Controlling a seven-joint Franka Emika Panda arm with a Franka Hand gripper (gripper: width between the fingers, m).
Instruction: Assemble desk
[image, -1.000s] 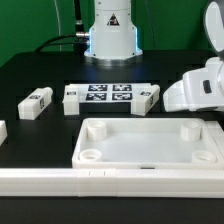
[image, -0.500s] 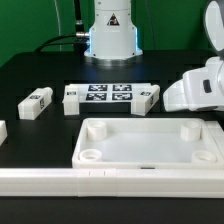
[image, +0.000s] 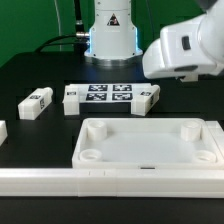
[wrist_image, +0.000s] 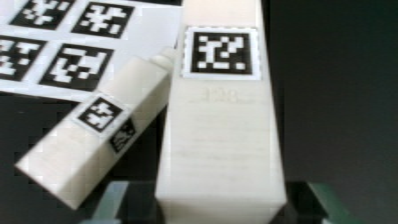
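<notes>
We saw a black table (image: 30, 75) with the marker board (image: 110, 96) lying flat near its middle, and we place everything else from that board. The arm (image: 186, 45) had its base behind the board, and its white wrist housing hung above the table off the board's end at the exterior view's right. In that view the housing hid the fingers.

The rail (image: 60, 183) ran across the table's near edge, well in front of the board. The tabletop (image: 150, 148) lay flat in front of the board, a little toward the exterior view's right and close to it without touching. Its rim faced up and its round sockets (image: 88, 156) sat at the corners.

Three legs lay around the board. The far leg (image: 37, 102) lay well apart from the board's end at the exterior view's left. The left leg (image: 72, 98) lay against that same end. The right leg (image: 148, 97) lay at the opposite end, and the wrist view showed it askew, with one end at the board's corner.

The held leg (wrist_image: 222, 130) showed clearly only in the wrist view, with its tag facing the camera. It was long and upright in the picture, just beside the right leg and clear of the board. The gripper (wrist_image: 214, 205) was closed on it part way, and the dark fingers (wrist_image: 118, 205) pressed its two long sides. We could not tell whether the two legs touched.
</notes>
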